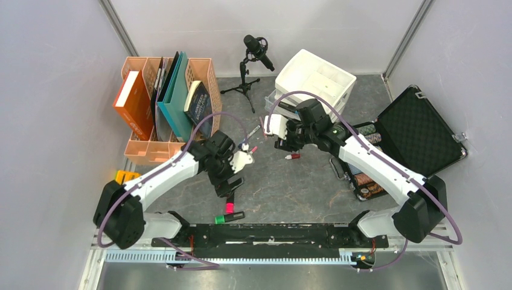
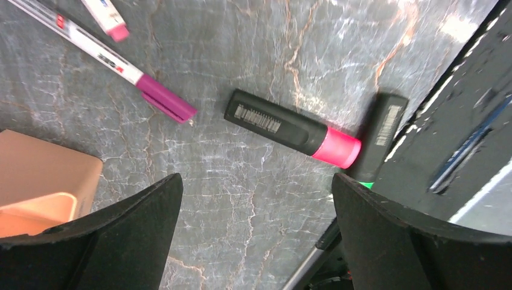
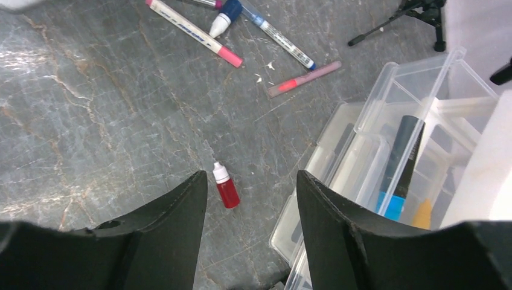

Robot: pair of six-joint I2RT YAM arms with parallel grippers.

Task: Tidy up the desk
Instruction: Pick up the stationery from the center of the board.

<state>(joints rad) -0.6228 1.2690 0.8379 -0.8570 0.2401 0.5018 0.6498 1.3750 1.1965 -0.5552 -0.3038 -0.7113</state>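
Near me, a black highlighter (image 2: 290, 128) with a pink cap lies on the desk (image 2: 253, 48); it has a barcode label, the digits too small to read. My left gripper (image 2: 256, 199) hangs just above the grey veined stone, spread wide and empty. Farther off, my right gripper (image 3: 252, 181) is also parted and holds nothing, over a small red bottle (image 3: 226, 192) lying on the same desk. Beyond it is a white pen (image 3: 193, 31) with illegible print.
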